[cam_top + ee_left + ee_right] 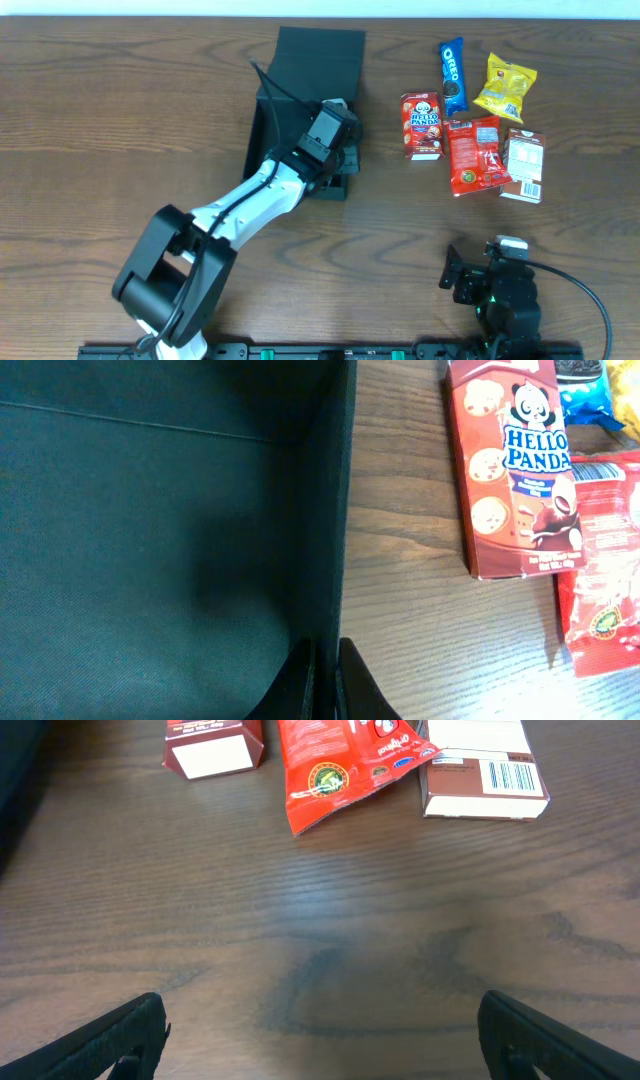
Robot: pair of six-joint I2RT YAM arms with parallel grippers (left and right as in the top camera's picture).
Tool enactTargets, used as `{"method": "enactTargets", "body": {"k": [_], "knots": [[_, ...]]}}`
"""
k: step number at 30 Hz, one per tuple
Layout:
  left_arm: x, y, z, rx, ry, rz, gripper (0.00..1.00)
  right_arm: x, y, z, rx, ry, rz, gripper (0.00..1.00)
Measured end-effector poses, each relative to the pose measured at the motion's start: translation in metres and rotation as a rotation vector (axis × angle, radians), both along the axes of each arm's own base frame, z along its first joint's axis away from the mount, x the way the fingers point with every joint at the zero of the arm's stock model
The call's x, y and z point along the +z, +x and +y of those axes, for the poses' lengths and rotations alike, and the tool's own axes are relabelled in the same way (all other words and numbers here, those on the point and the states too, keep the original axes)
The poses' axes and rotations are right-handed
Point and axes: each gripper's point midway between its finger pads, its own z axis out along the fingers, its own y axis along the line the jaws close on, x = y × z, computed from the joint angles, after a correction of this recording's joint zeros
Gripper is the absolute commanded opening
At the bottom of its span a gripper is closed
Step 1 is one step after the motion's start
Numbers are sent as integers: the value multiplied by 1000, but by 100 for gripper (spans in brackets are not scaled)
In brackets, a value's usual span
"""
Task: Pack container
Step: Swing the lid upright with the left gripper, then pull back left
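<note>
Dark wood-grain surface [120, 100] carries everything – the container [270, 135], a matte black box, sits left of centre with its flap lid [322, 52] folded back toward the far edge. Left arm [250, 200] reaches across it from the near side, and the left jaws stand narrow, pinched on the box's right-hand wall. In the left wrist view its fingers [358, 695] straddle that wall, one inside the box and one outside over the wood, with the wall's edge between them. To the right, apart from the box, lie a Hello Panda carton [421, 126], an Oreo packet [453, 75], a yellow packet [505, 88], a red packet [474, 155] and a brown-and-white carton [523, 165], clustered close together. Right jaws are spread wide – their fingers [110, 1040] sit at the bottom corners of the right wrist view, holding nothing, over the wood near the front edge, facing the snacks
</note>
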Motion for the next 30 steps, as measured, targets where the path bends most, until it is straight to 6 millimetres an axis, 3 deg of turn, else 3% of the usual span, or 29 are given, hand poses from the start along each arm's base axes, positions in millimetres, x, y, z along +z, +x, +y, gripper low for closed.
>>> {"method": "enactTargets", "body": {"k": [1, 3, 4, 7, 13, 18, 22, 24, 27, 28, 29, 30], "knots": [[-1, 1, -1, 1, -5, -1, 9, 0, 0, 0, 0, 0, 0, 99], [1, 2, -4, 5, -21, -5, 51, 0, 0, 0, 0, 0, 0, 99], [3, 3, -6, 3, -34, -7, 64, 0, 0, 0, 0, 0, 0, 99], [5, 4, -8, 1, -51, -12, 90, 0, 0, 0, 0, 0, 0, 99], [25, 11, -14, -61, -41, -60, 95, 0, 0, 0, 0, 0, 0, 99], [85, 16, -2, -129, 56, -213, 95, 0, 0, 0, 0, 0, 0, 99], [154, 14, 53, -72, 286, -390, 95, 0, 0, 0, 0, 0, 0, 99], [164, 9, 85, -29, 410, -391, 95, 0, 0, 0, 0, 0, 0, 99], [150, 6, 135, 8, 564, -304, 100, 0, 0, 0, 0, 0, 0, 99], [132, 7, 160, 17, 622, -226, 63, 0, 0, 0, 0, 0, 0, 99], [122, 9, 173, 29, 643, -184, 28, 0, 0, 0, 0, 0, 0, 99], [110, 11, 189, 38, 660, -132, 8, 0, 0, 0, 0, 0, 0, 99]]}}
